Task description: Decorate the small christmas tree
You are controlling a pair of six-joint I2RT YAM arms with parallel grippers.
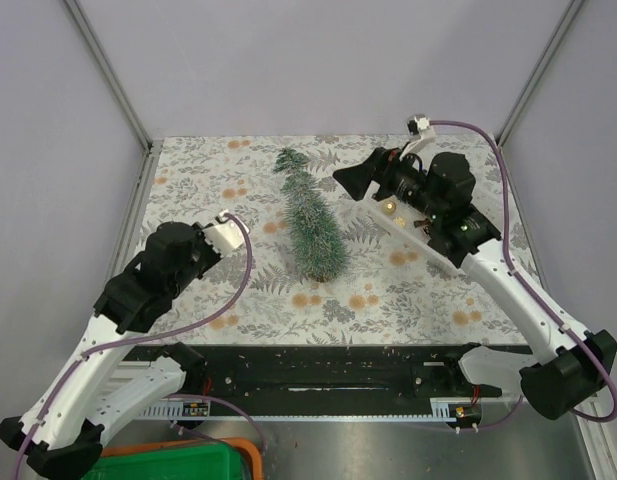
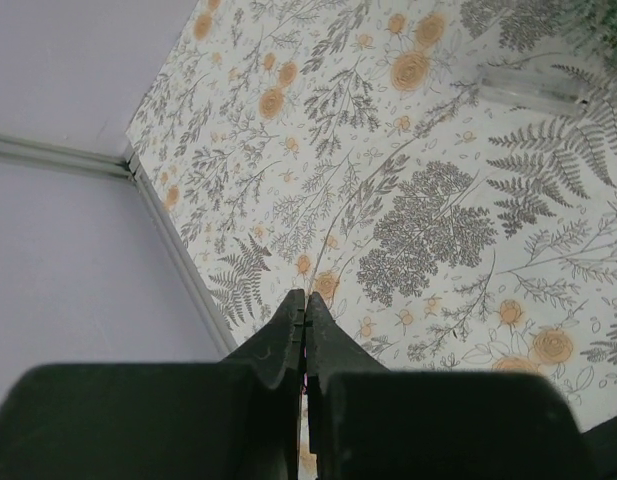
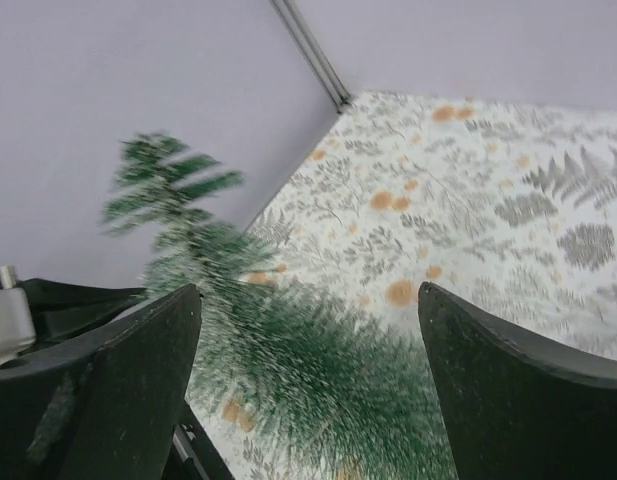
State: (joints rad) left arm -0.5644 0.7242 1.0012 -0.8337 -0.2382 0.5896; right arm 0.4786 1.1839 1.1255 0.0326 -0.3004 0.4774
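Small christmas tree [image 1: 310, 220] sat mid-surface [image 1: 428, 290] on the floral cover, wide end down and tip up. It was upright. It was blurred in the right wrist view [image 3: 288, 370]. Right hand [image 3: 308, 300] had its fingers wide apart and gripped nothing, with the tree just beside it on its left. Left hand [image 2: 305, 300] had its fingers pressed together, empty, above the left part of the surface, well apart from the tree.

Top camera looks down; 2 wrist cameras near the shared table [image 1: 408, 290].
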